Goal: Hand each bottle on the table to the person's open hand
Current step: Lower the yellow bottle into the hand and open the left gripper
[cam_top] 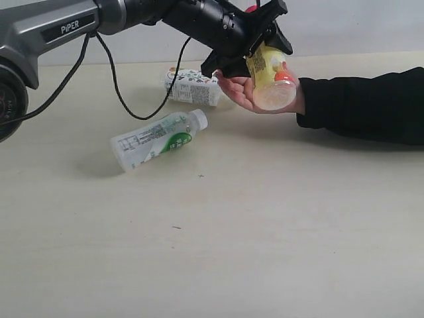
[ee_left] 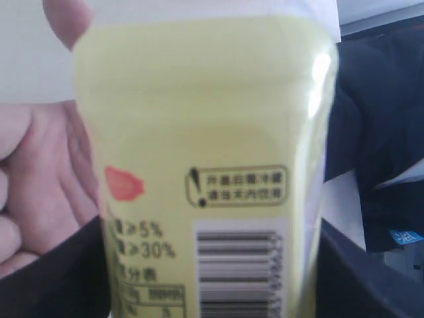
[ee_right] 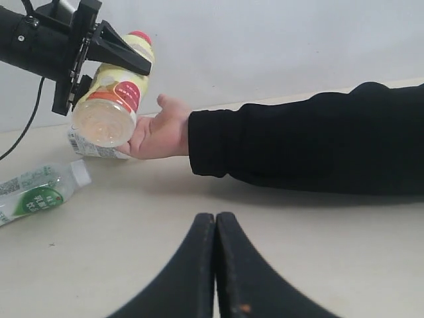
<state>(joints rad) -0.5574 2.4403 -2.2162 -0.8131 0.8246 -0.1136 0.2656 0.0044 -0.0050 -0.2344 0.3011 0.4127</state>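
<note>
Yellow bottle (cam_top: 270,76) is up off the table (cam_top: 265,232), around 1 o'clock from the middle of the exterior view. It's tipped so its clear base faces that camera and the red cap points up and away. My left gripper (cam_top: 262,59) has it clamped across the body, one black finger on each side. The person's open hand (cam_top: 240,89) is right under it, palm up and open, thumb sticking up. The bottle looks like it's against the palm, but I can't tell for sure whether it touches. The black sleeve (cam_top: 364,106) comes in from 3 o'clock.

Readable stuff on the left wrist cam: the yellow label has "≥5%" and "≥30%" with a barcode (ee_left: 238,271) beside them. There's also a boxed warning with an exclamation mark and Chinese characters too soft for me to read. The arm (cam_top: 69,26) says "PiPER" on its grey link.

The white-green bottle (cam_top: 156,140) is lying on its side at roughly 10 o'clock from centre, white cap pointing toward 2 o'clock. It has a green logo and print I can't make out. The squarish bottle (cam_top: 192,86) lies on its side at 1 o'clock from that one, just beside the hand, label text too tiny.

The right gripper (ee_right: 215,222) has both fingers pressed flat together, nothing between them.
</note>
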